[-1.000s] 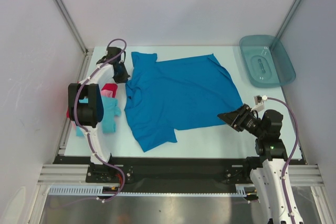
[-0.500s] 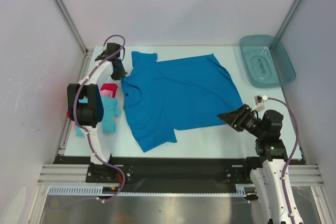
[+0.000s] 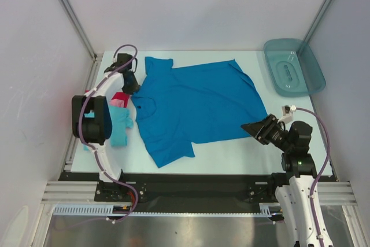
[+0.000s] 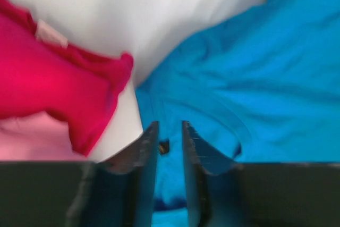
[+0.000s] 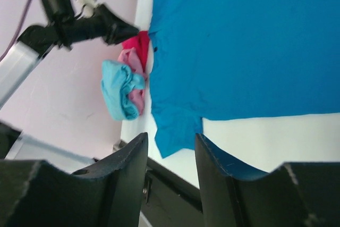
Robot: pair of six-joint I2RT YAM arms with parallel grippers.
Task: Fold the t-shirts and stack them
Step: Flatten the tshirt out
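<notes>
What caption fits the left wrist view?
Left end effector parted over blue shirt collar; red shirt and pink shirt alongside.

The left arm [image 3: 91,121] and right arm [image 3: 300,201] pair white link shells with black joint housings, a purple-grey cable [image 3: 325,143] looping along each, and the left end effector [image 4: 170,127] and right end effector [image 5: 171,139] carry dark, tapered fingers [image 4: 143,158].

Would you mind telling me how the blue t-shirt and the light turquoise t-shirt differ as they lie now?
The blue t-shirt lies spread across the table; the turquoise t-shirt is bunched at its left edge. The blue one is darker, the turquoise one paler. Neither is folded yet.
</notes>
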